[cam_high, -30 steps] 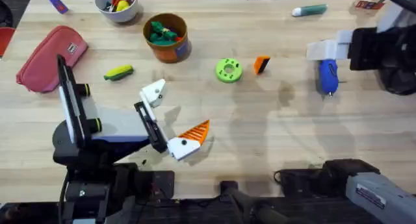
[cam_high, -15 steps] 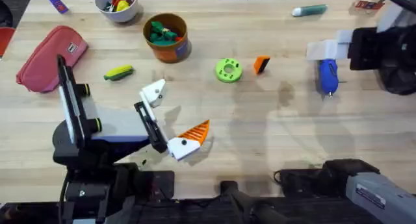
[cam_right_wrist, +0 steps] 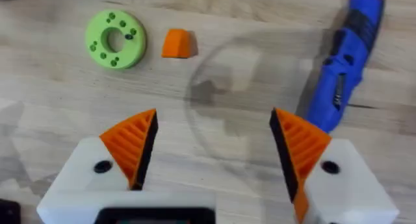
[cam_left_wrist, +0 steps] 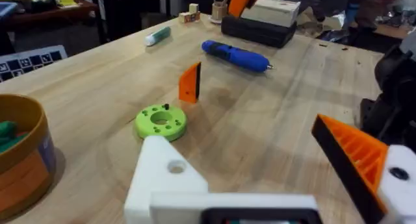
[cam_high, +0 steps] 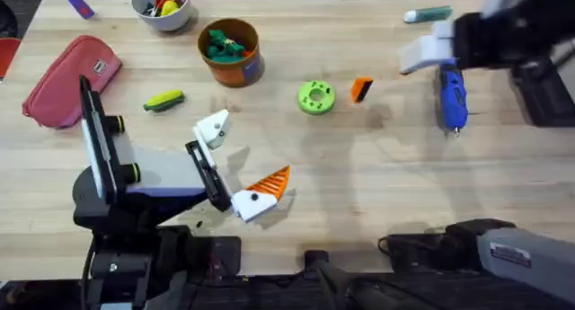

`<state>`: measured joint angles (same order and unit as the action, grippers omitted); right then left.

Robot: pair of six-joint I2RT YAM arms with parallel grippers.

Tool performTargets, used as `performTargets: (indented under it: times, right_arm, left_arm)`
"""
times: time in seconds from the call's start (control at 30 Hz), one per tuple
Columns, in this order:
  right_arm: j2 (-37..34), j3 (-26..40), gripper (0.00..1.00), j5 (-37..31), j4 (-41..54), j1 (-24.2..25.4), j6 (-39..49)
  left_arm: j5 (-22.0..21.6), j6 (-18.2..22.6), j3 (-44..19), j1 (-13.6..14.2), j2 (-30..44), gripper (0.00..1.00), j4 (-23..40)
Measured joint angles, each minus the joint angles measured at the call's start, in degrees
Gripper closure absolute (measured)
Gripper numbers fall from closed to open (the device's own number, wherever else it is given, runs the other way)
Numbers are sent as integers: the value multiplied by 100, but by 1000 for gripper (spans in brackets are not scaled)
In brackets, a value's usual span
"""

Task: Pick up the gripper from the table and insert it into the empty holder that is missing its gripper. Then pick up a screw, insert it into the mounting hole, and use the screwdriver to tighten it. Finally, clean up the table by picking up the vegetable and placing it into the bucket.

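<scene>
Right gripper (cam_right_wrist: 211, 149), jaws spread and empty, hovers at upper right of the overhead frame between the loose orange gripper (cam_high: 361, 89) and the screwdriver (cam_high: 451, 100); descending off-centre could tip the small upright gripper or nudge the screwdriver away.

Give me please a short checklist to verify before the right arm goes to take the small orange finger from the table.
1. Right gripper open and holding nothing: ok.
2. Orange finger free on the table, apart from the green disc: ok.
3. Blue screwdriver lies apart from the finger, out of the way: ok.
4. Left gripper's bare white holder has no pad yet: ok.
5. Screw for the mounting hole located: cannot tell.
</scene>
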<state>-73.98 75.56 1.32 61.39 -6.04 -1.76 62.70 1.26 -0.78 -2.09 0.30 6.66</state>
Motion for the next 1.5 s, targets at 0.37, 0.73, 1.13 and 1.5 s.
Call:
performTargets:
  times: [0.37, 0.73, 1.13, 1.5]
  right_arm:
    - [-1638, 392, 9, 2, -147, -508, -221]
    - [-2986, 871, 41, 2, -271, -817, -185]
    - [-3140, 873, 218, 0, -538, -833, -255]
    - [-3206, 882, 581, -138, -572, -933, -267]
  left_arm:
    - [0, 0, 0, 0, 2, 13, 0]
    - [0, 0, 0, 0, 2, 13, 0]
    - [0, 0, 0, 0, 2, 13, 0]
    - [-2, -2, 0, 0, -1, 13, 0]
